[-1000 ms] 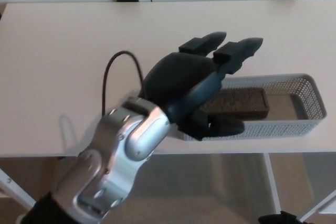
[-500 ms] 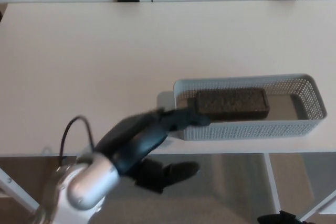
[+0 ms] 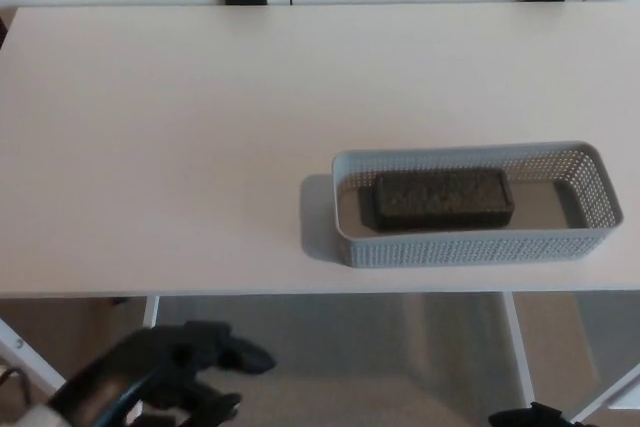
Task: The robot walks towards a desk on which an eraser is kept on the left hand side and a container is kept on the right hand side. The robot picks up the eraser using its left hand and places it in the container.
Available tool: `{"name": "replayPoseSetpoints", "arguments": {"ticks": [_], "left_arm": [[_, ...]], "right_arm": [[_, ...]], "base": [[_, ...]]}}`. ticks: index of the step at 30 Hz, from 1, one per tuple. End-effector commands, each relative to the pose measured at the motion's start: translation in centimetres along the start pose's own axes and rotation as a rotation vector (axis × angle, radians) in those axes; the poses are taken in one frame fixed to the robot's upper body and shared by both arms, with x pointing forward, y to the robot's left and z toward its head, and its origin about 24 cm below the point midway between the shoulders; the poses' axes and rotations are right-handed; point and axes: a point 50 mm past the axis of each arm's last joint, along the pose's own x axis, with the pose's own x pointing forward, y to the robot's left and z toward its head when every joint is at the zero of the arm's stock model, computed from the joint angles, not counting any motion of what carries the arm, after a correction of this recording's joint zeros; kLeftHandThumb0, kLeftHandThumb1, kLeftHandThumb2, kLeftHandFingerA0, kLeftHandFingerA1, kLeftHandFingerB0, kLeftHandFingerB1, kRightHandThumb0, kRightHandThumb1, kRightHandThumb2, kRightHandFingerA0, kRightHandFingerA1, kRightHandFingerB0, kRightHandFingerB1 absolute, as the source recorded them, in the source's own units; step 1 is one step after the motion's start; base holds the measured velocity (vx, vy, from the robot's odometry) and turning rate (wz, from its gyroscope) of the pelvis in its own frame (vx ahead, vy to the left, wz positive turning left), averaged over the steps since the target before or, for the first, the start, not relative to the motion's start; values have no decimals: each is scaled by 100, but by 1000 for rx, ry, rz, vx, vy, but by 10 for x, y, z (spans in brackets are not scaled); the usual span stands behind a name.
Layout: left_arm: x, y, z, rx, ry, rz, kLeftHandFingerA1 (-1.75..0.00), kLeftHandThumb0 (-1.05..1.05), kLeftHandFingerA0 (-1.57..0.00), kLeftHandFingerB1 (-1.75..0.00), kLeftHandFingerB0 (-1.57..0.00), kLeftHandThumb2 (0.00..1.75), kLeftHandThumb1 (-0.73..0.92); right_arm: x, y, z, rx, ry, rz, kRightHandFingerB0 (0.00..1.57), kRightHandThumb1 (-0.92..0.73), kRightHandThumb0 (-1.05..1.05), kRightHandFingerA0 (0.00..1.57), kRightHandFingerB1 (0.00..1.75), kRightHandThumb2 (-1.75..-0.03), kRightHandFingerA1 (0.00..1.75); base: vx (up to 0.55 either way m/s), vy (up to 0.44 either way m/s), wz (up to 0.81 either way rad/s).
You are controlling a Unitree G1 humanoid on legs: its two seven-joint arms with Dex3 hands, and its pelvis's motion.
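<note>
You'll see the desk (image 3: 200,127) up beyond the left hand (image 3: 170,372). The basket (image 3: 470,247) sits far up and right of the hand, with the eraser (image 3: 442,198) flat inside, so placing looks done. The hand hangs low, empty, fingers (image 3: 240,359) apart.
</note>
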Motion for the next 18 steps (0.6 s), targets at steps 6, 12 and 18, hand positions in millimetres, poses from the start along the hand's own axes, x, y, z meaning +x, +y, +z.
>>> {"name": "replayPoseSetpoints", "arguments": {"ticks": [6,12,18], "left_arm": [[-67,-27,-24,-729,-474,-809,-40,-85,-45,-29,-26,59,58],[-33,-43,-74,83,153,-236,-40,-87,-29,-29,-26,65,81],[-22,-19,-125,292,363,-5,-35,-82,-18,-28,-18,64,77]], "right_arm": [[-1,-5,-13,-6,61,7,7,-34,-33,10,53,-91,54],[-1,-10,-11,-9,51,-16,11,-45,-62,22,45,-74,52],[-1,-22,1,-2,12,-42,7,-35,-32,11,53,-92,54]], "base": [[0,0,0],[0,0,0],[0,0,0]]}}
